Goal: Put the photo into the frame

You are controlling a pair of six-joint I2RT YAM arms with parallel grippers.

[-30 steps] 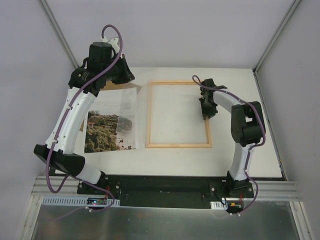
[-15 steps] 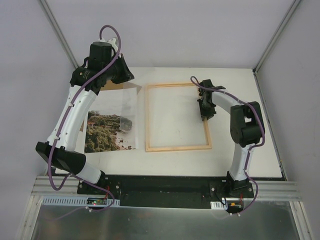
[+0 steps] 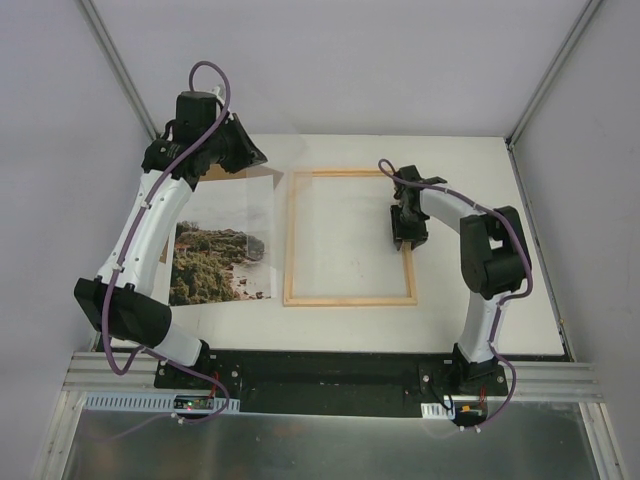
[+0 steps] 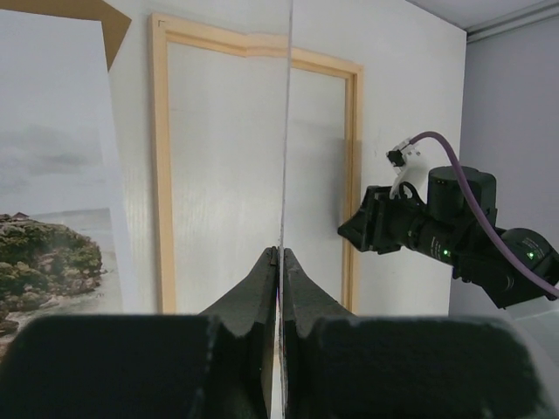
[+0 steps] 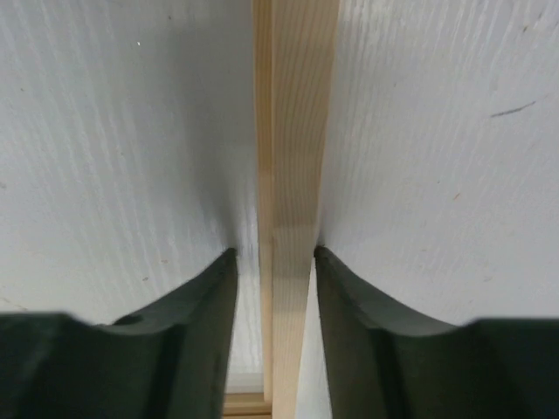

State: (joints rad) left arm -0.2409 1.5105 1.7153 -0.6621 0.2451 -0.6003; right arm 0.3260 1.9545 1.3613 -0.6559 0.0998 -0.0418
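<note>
Between the parted jaws of the right gripper (image 5: pixel 273 253) runs one rail of the frame (image 3: pixel 350 300), probably light, stiff wood best taken across a rail; beside the left gripper (image 4: pixel 280 257), clamped on a clear sheet (image 4: pixel 285 131), lies the limp photo (image 3: pixel 215 265).

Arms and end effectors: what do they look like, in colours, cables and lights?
The left arm and right arm both have white tubular links between bulky black joint housings, and a purple cable loops along each. The left end effector and right end effector have matte black fingers that curve to narrow tips. Small green lights glow on the right arm's wrist housing.
</note>
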